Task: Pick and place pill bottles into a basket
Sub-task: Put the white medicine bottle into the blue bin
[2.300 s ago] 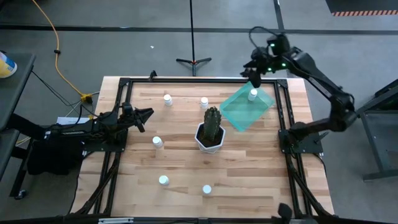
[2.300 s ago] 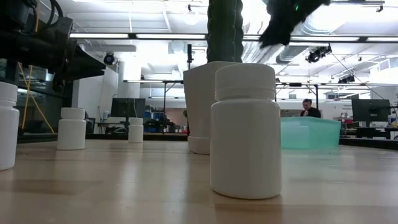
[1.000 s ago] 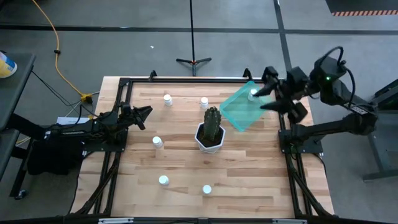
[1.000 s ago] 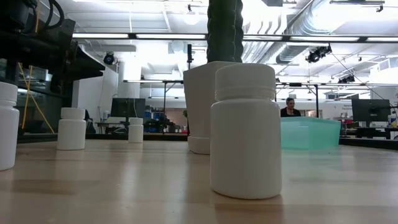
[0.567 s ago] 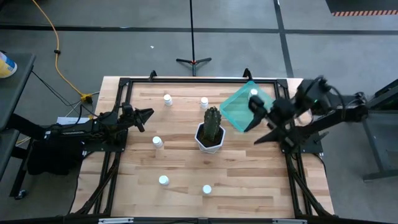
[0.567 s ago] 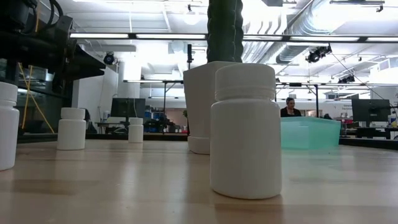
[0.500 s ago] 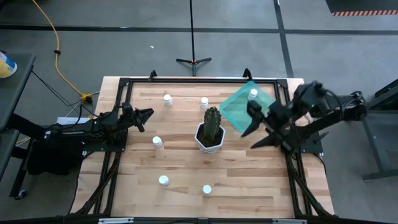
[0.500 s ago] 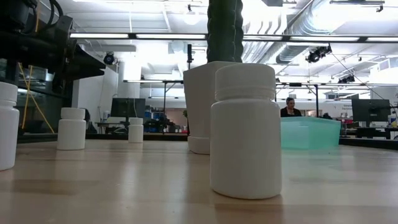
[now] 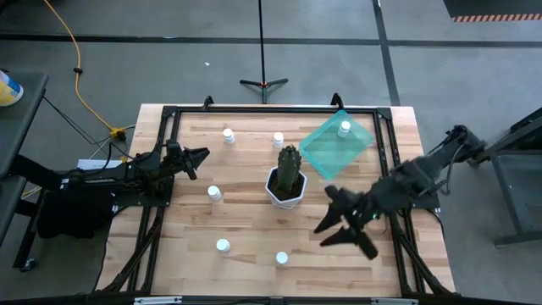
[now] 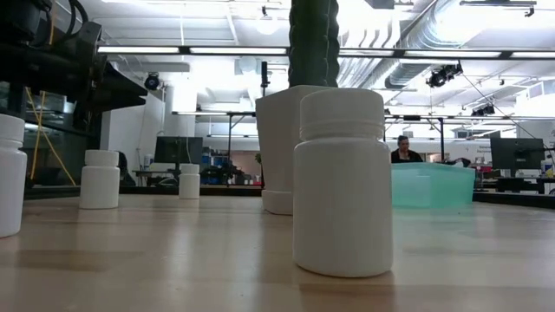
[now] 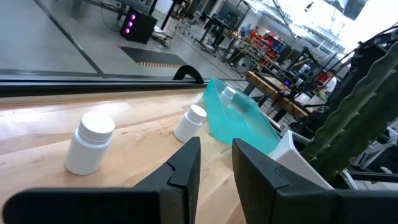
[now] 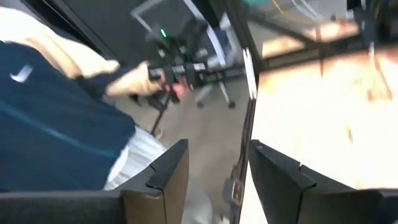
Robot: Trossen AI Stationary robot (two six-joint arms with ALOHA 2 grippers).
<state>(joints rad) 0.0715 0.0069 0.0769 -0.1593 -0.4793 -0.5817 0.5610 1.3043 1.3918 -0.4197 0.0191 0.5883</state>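
The teal basket (image 9: 336,144) sits at the far right of the table and holds one pill bottle (image 9: 345,128). Other white bottles stand on the wood at the far side (image 9: 228,135) (image 9: 278,140), at the left (image 9: 214,193) and near the front edge (image 9: 222,246) (image 9: 281,258). My right gripper (image 9: 336,224) is open and empty above the table, right of the near bottles. My left gripper (image 9: 200,158) is open and empty at the table's left edge. Its wrist view shows two bottles (image 11: 90,143) (image 11: 189,122) on the wood and the basket (image 11: 239,118) with one in it.
A white faceted pot with a green cactus (image 9: 287,178) stands at the table's middle. A black frame (image 9: 254,110) runs round the tabletop. A person in a blue top (image 12: 56,124) shows beyond the table's edge in the right wrist view.
My right gripper has swung from above the basket at the far right toward the table's near edge, turning as it went, and now hangs over the near right part of the table. It has stayed open and empty. The bottles and the basket have not moved.
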